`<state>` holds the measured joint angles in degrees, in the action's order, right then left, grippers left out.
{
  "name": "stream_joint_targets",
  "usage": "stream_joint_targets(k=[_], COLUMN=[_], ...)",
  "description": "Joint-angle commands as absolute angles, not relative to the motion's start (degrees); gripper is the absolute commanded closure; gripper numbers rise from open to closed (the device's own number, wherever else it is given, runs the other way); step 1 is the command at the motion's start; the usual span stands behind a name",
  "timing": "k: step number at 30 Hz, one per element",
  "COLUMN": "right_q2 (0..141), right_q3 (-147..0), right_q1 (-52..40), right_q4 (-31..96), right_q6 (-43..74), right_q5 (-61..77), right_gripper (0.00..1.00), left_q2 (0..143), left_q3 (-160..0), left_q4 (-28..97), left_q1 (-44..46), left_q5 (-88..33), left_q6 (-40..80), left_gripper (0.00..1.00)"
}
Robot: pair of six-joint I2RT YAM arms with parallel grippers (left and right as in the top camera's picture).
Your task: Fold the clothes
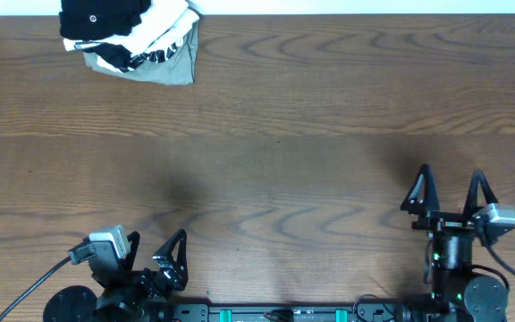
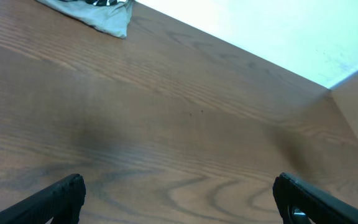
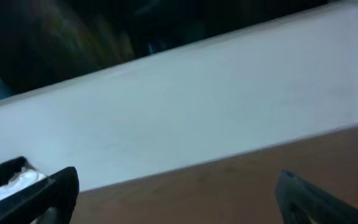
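Left claw gapes, well apart from the clothes.

The wooden table bore a white-and-grey bundle at its far left corner, black clothes heaped on top of it.

Clothes on bundle at far-L corner of table.

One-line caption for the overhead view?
Left claw and right claw open, empty; black garment heaped at far-left corner of table.
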<state>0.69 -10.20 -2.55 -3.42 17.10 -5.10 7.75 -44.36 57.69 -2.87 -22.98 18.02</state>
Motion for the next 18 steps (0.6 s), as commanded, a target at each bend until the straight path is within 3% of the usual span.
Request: stream_joint_targets(k=[1, 11, 18], right_q2=[0.32, 0.32, 0.3], right_q3=[-7.11, -0.32, -0.32], right_q1=[-2.31, -0.99, 0.05], right_q4=[-7.18, -14.02, -11.29], right_q6=[12.58, 11.68, 8.82], right_q5=[-1.37, -1.23, -1.02], right_gripper=[0.01, 0.01, 0.01], left_q2=[7.73, 7.73, 7.73], left_q3=[-44.34, -44.34, -44.34], left_q4=[57.58, 57.58, 57.58], left_q1=[-2.85, -2.85, -2.85], left_q5=[-23.35, -23.35, -23.35], left_q6=[18.09, 18.09, 18.09], left_gripper=[0.02, 0.02, 0.02])
